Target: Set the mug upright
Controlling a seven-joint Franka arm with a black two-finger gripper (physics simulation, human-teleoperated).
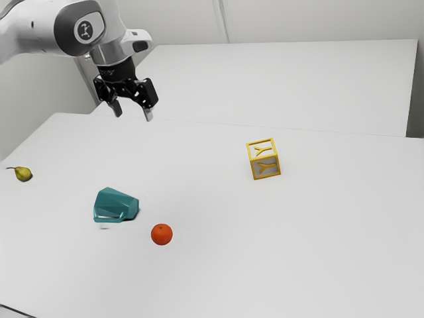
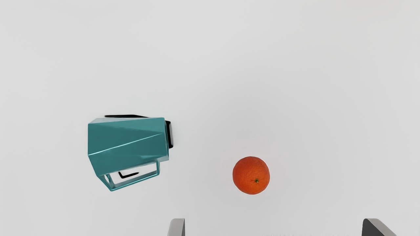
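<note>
Closest to the exterior camera there's a thin dark strip [image 1: 18,311] at the corner, can't be told what it is, and then the orange [image 1: 161,234]. Just past that, toward the exterior view's left, the mug [image 1: 116,205] is seen lying on its side on the desk [image 1: 265,252], so upright it's not. Its wider end is pointed away from the orange and the handle [image 2: 135,181] is turned out sideways, though which end is the mouth can't really be made out. The end effector [image 1: 133,114] is held well above the desk, fingers spread, nothing gripped. Handling-wise, a stiff, fairly light mug would be guessed, maybe breakable if it's ceramic, and the smooth faceted sides could be a bit slippery. Also, a taper like that tends to get squeezed out of a grip, so imo it's best taken across the body around the middle, pads on opposite facets, clear of the handle. That skinny loop shouldn't be trusted alone, since the mug could be swung round on it.
</note>
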